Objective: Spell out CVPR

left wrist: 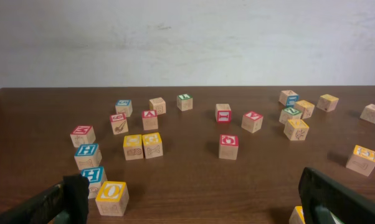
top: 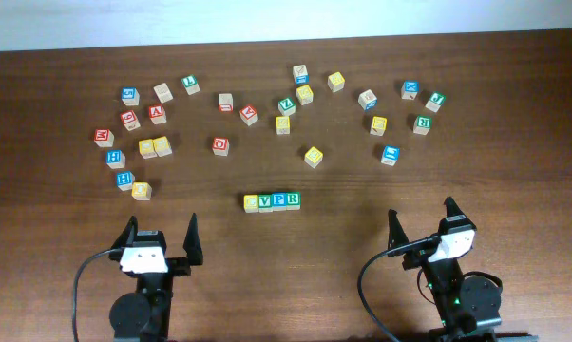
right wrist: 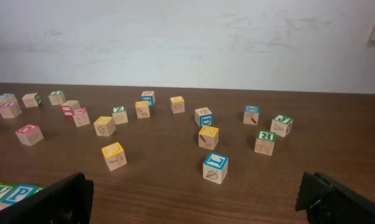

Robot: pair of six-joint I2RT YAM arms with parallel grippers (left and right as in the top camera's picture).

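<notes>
We see the CVPR row (top: 272, 201) on the bench (top: 58, 285), between the left end effector (top: 162, 223) and right end effector (top: 420, 211), both spread apart.

Loose alphabet cubes lie scattered over the far half of the dark wooden table (top: 514, 190). On the left, two yellow-topped cubes (top: 147, 147) sit touching side by side. Two blue H cubes (top: 124, 179) are near them, and a yellow O cube (top: 142, 191) sits just beside the nearer H. A red-topped cube (top: 220, 145) stands alone mid-table. A white wall (left wrist: 187, 37) rises behind.
</notes>
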